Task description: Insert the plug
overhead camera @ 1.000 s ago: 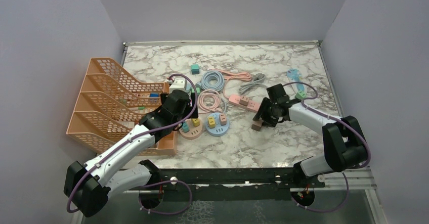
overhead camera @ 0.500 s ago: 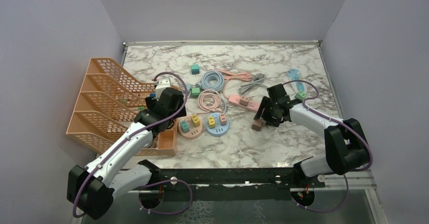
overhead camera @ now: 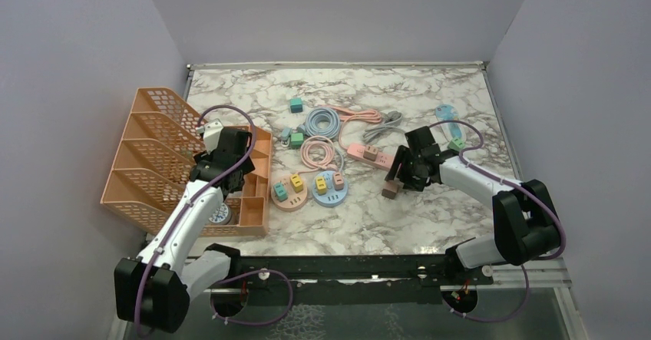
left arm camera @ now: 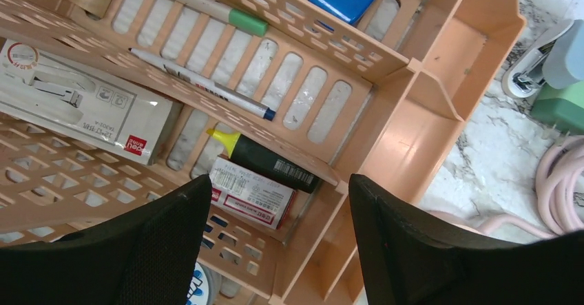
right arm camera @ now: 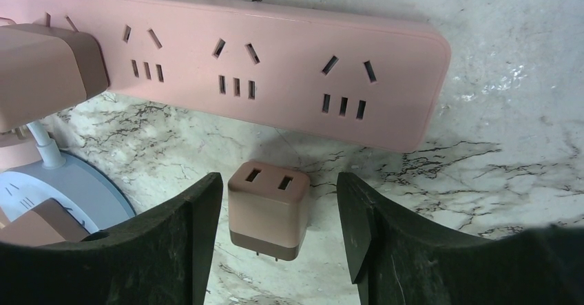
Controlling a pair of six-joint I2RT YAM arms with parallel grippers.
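Note:
A small brown plug [right arm camera: 267,208] lies on its side on the marble top, prongs pointing away from the pink power strip [right arm camera: 275,64]. My right gripper [right arm camera: 279,212] is open, with one finger on each side of the plug and a gap to both. In the top view the plug [overhead camera: 390,189] sits just in front of the strip [overhead camera: 368,156], under the right gripper [overhead camera: 399,177]. My left gripper [left arm camera: 279,188] hangs open and empty over the orange file organizer [left arm camera: 441,64]; the top view shows this gripper [overhead camera: 224,163] at the table's left.
Another brown plug [right arm camera: 48,64] sits in the strip's left end. Round pink [overhead camera: 289,193] and blue [overhead camera: 330,186] socket pucks hold coloured plugs. Coiled cables [overhead camera: 321,136] and a green plug [overhead camera: 296,105] lie behind them. The organizer [overhead camera: 153,163] holds pens, boxes and a highlighter.
My left arm has swung left, away from the round pucks, and now hangs over the organizer. The right arm stays in place with the plug between its fingers.

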